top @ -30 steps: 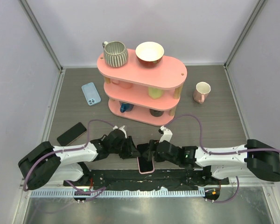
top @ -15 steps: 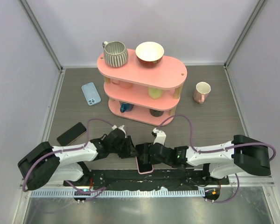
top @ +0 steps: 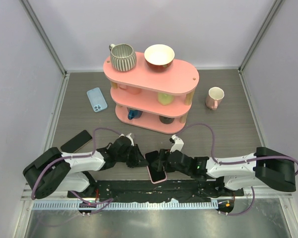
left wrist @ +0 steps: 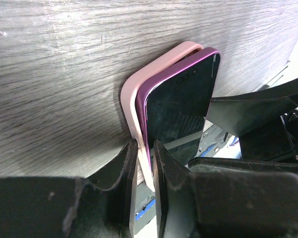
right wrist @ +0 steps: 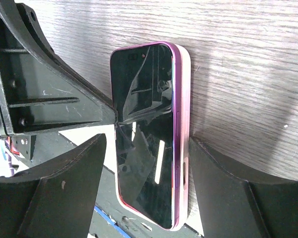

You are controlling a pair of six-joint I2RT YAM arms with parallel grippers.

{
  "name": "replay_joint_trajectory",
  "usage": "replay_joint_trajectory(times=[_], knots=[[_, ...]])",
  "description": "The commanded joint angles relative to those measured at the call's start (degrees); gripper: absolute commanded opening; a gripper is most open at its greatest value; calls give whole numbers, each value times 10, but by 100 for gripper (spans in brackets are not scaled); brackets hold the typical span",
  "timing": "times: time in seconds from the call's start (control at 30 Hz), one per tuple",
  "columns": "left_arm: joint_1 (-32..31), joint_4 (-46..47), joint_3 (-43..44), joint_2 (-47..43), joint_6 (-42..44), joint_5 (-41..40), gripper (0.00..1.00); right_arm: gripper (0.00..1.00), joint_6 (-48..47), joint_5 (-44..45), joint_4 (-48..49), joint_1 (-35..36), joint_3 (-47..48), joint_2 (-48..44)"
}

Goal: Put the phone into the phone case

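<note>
The purple-framed phone (top: 156, 169) lies screen up in the pink phone case (top: 159, 181) at the table's near edge, its near end over the black base strip. In the left wrist view the phone (left wrist: 179, 104) sits slightly raised out of the case (left wrist: 130, 91) along one side. My left gripper (top: 140, 161) is shut on the long edge of case and phone together (left wrist: 145, 151). My right gripper (top: 163, 161) is open and straddles the phone (right wrist: 144, 139). Its right finger (right wrist: 223, 183) touches the case's side (right wrist: 185, 99). Its left finger (right wrist: 74, 183) stands just clear.
A pink three-tier shelf (top: 181, 84) with a striped mug (top: 123, 56), a bowl (top: 159, 56) and small items stands mid-table. A light blue phone case (top: 97, 99) and a black phone (top: 76, 142) lie at the left. A pink mug (top: 214, 97) stands at the right.
The phone and case have turned, their near end swinging right. The right gripper has shifted a little right, and the left gripper has closed.
</note>
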Motion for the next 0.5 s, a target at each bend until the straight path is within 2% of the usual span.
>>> replay_joint_trajectory(times=[0.0, 0.33, 0.47], knots=[[-2, 75, 1, 1, -8, 36, 19, 73, 13, -30, 115, -2, 6, -9], [-2, 76, -1, -4, 0, 35, 19, 72, 58, -78, 244, -22, -64, -33], [-2, 75, 1, -8, 4, 37, 19, 73, 58, -82, 233, -25, -79, -46]])
